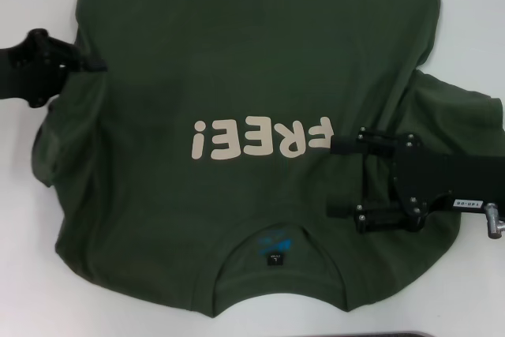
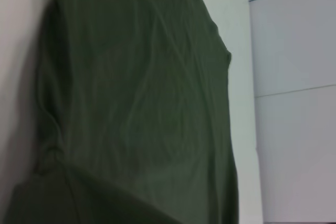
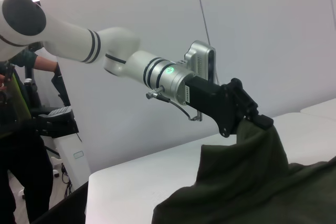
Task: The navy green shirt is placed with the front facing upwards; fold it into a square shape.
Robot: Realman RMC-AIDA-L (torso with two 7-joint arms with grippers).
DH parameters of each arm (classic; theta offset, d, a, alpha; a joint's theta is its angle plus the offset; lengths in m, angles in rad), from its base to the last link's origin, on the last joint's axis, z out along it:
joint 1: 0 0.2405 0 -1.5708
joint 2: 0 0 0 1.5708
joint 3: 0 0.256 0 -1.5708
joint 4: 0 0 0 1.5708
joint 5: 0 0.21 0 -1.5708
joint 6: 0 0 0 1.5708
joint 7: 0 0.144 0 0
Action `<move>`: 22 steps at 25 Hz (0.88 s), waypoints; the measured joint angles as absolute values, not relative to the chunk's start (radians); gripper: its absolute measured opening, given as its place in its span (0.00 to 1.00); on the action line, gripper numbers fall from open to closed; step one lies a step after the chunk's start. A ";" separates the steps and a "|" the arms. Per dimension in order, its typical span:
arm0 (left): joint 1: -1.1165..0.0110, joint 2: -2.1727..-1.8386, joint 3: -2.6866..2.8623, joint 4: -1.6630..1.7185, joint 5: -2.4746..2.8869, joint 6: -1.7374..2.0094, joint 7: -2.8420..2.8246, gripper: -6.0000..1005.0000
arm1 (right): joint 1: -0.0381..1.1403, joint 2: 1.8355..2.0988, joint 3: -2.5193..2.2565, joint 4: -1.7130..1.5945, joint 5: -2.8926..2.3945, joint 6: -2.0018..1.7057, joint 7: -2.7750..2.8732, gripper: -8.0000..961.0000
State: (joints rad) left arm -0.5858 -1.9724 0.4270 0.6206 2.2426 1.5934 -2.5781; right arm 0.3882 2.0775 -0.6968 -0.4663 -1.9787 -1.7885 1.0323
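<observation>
Head view shows the navy green shirt [image 1: 237, 100] spread face up on the white table [image 1: 24, 274], its cream "FREE!" lettering [image 1: 260, 138] mid-chest. Beside the lettering's F end, the right gripper [image 1: 335, 177] hovers with fingers parted, grasping nothing. Well beyond the exclamation-mark end, the left gripper [image 1: 93, 65] is clenched on the shirt's edge, lifting it. A clean fold probably needs that edge carried straight toward the lettering, kept taut.

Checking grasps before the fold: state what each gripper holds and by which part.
Left gripper pinches the navy green shirt at its left side edge, lifting it. Right gripper hovers open over the shirt, holding nothing.
</observation>
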 joint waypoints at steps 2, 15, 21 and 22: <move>-0.591 -1.990 0.431 0.607 2.241 1.569 -2.577 0.02 | 0.388 2.078 -0.697 -0.466 -1.979 -1.788 1.032 0.96; -0.604 -2.053 0.428 0.524 2.237 1.415 -2.552 0.02 | 0.387 2.078 -0.690 -0.466 -1.979 -1.785 1.032 0.96; -0.626 -2.069 0.429 0.489 2.226 1.365 -2.544 0.02 | 0.387 2.079 -0.685 -0.466 -1.978 -1.785 1.032 0.96; -0.636 -2.071 0.429 0.464 2.221 1.359 -2.534 0.02 | 0.388 2.080 -0.683 -0.466 -1.977 -1.785 1.032 0.96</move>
